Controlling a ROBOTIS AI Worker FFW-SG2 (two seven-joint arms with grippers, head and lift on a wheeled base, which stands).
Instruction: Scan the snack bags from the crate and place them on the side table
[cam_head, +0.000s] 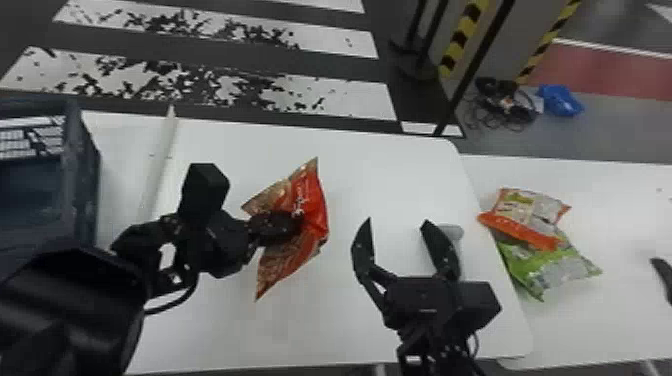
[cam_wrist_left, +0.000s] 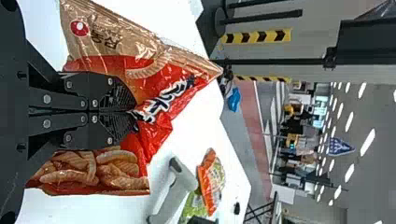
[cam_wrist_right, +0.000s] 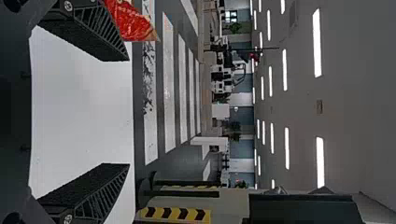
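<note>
Over the middle of the white table, my left gripper (cam_head: 280, 227) is shut on a red and tan snack bag (cam_head: 316, 200), pinching it near its middle. The left wrist view has the left gripper (cam_wrist_left: 133, 112) clamped on the creased snack bag (cam_wrist_left: 154, 70). To the right of that bag stands my right gripper (cam_head: 397, 225), open and with nothing between its fingers; a white scanner (cam_head: 452, 232) lies just behind its right finger. In the right wrist view the right gripper (cam_wrist_right: 128, 112) is spread wide. An orange bag (cam_head: 520, 230) overlaps a green bag (cam_head: 540, 265) on the side table (cam_head: 630, 210).
A dark blue crate (cam_head: 82, 175) stands at the far left, beside a white raised strip (cam_head: 160, 160) on the table (cam_head: 350, 325). A black finger-like tip (cam_head: 662, 275) shows at the right edge. Posts rise behind the tables.
</note>
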